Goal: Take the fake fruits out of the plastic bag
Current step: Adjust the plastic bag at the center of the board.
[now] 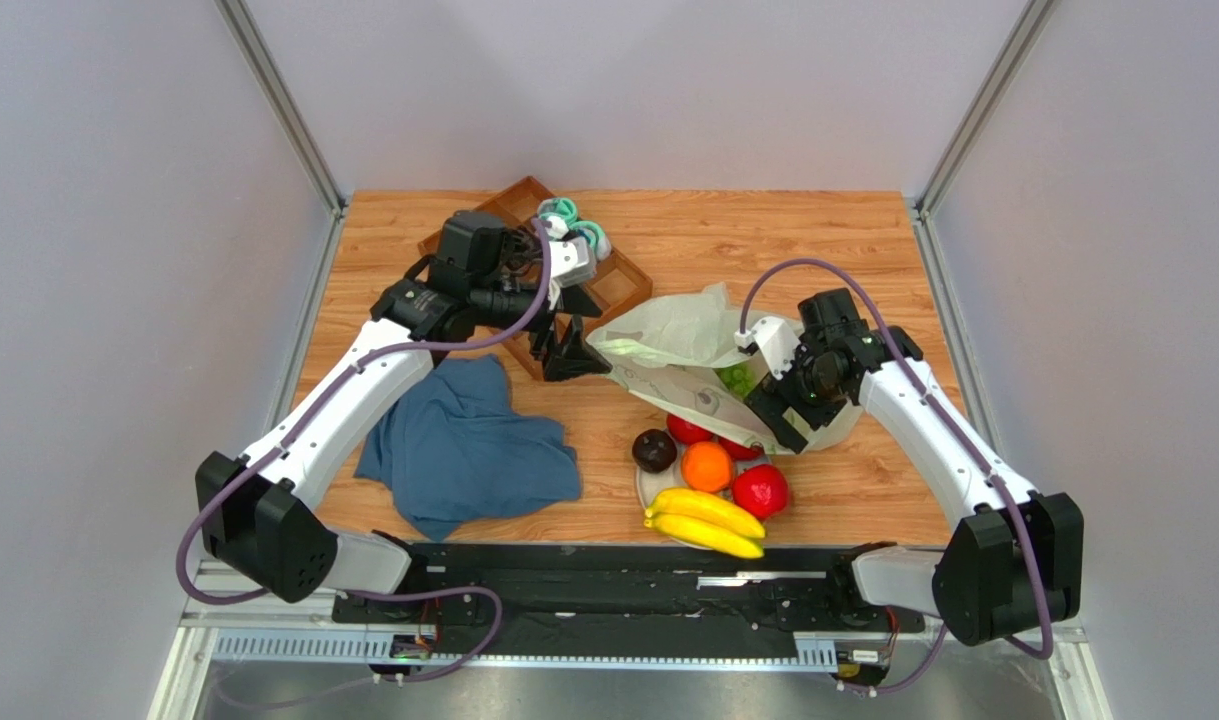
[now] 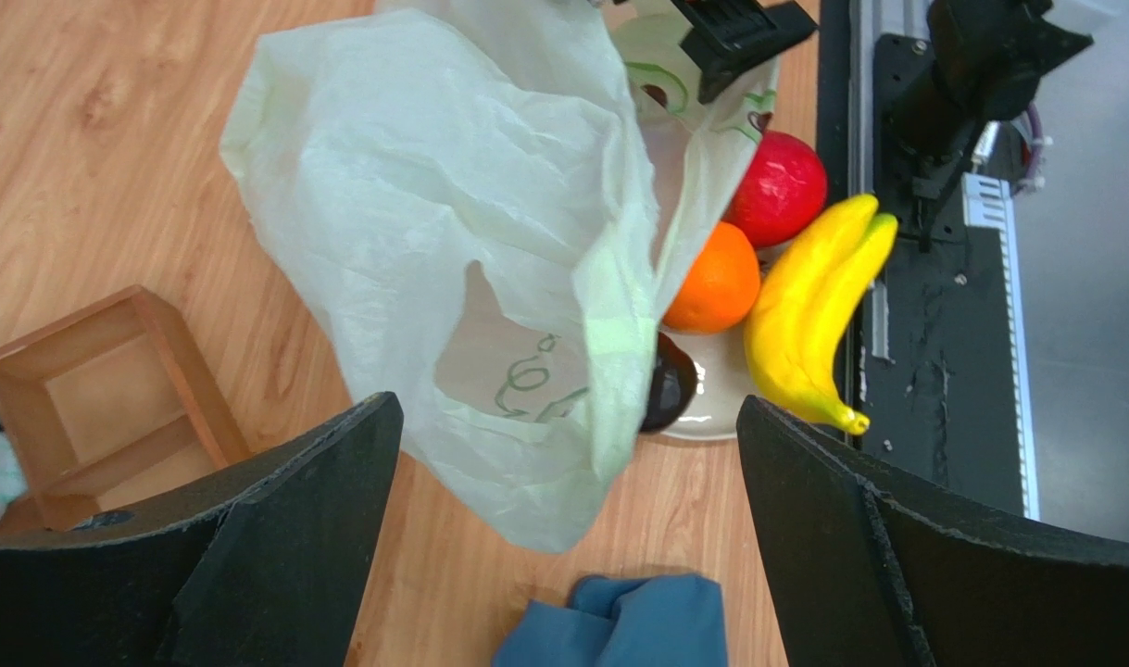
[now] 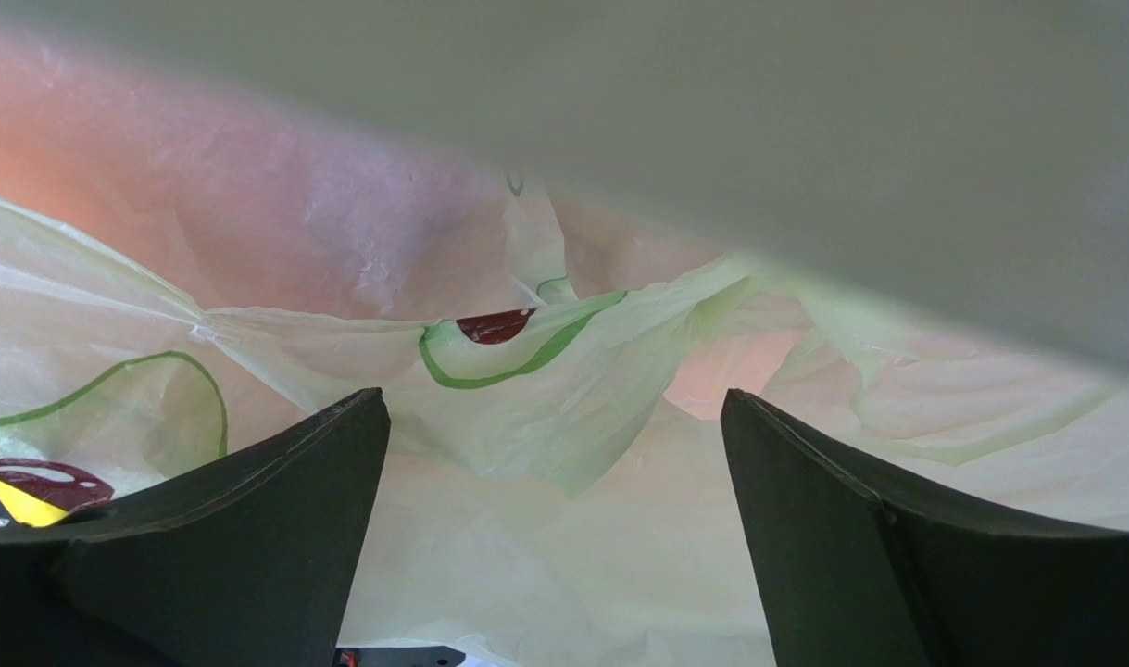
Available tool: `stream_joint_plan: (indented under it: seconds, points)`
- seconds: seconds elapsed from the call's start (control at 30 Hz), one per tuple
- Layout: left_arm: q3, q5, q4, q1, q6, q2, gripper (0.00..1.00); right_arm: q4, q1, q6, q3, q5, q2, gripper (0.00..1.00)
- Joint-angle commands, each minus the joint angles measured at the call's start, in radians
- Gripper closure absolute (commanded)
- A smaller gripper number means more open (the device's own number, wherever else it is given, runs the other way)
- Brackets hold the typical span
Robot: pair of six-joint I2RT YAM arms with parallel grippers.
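left claw (image 2: 567, 417) spread, beside plastic bag (image 2: 431, 181) | right claw (image 3: 552, 406) spread, inside

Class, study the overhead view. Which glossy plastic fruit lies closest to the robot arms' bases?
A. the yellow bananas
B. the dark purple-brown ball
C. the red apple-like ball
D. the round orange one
A: the yellow plastic bananas lie in front of the round orange fruit, the red apple-like ball and the dark purple-brown ball.

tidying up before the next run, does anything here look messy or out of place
The plastic bag lies crumpled, draped over the back of the fruit pile and part-covering a red fruit. The blue cloth sits in a rumpled heap at the left. Nothing looks spilled or broken.
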Motion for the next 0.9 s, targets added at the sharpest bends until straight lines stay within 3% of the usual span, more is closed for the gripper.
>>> stream_joint_plan:
  seconds: [0.0, 0.13, 0.23, 0.33, 0.43, 0.47, 0.6, 0.73, 0.87]
  points:
    - [0.065, 0.073, -0.130, -0.023, 0.210, 0.002, 0.01, 0.010, -0.016, 0.032, 0.002, 0.004, -0.001, 0.04]
    - [0.053, -0.001, -0.193, -0.073, 0.293, -0.007, 0.01, 0.014, -0.023, 0.021, -0.004, -0.007, 0.001, 0.05]
    - [0.008, -0.126, -0.080, -0.114, 0.249, -0.002, 0.01, 0.024, -0.023, 0.017, -0.018, -0.016, -0.004, 0.05]
    - [0.020, -0.203, -0.002, -0.136, 0.203, 0.047, 0.10, 0.027, -0.023, 0.006, -0.027, -0.007, -0.007, 0.05]
    - [0.082, -0.206, 0.019, -0.135, 0.154, 0.102, 0.48, 0.051, -0.026, -0.013, -0.035, 0.025, 0.001, 0.05]
    - [0.106, -0.203, 0.006, -0.133, 0.155, 0.117, 0.99, 0.092, -0.028, -0.025, -0.036, 0.059, 0.023, 0.05]
    - [0.241, -0.196, 0.032, -0.135, 0.096, 0.179, 1.00, 0.215, -0.066, -0.042, 0.054, 0.171, 0.180, 0.06]
    - [0.430, -0.138, 0.049, -0.135, -0.013, 0.222, 1.00, 0.202, -0.132, -0.025, 0.276, 0.183, 0.312, 0.09]
    - [0.487, -0.039, 0.048, -0.138, -0.135, 0.210, 1.00, 0.143, -0.148, -0.037, 0.197, 0.214, 0.292, 0.12]
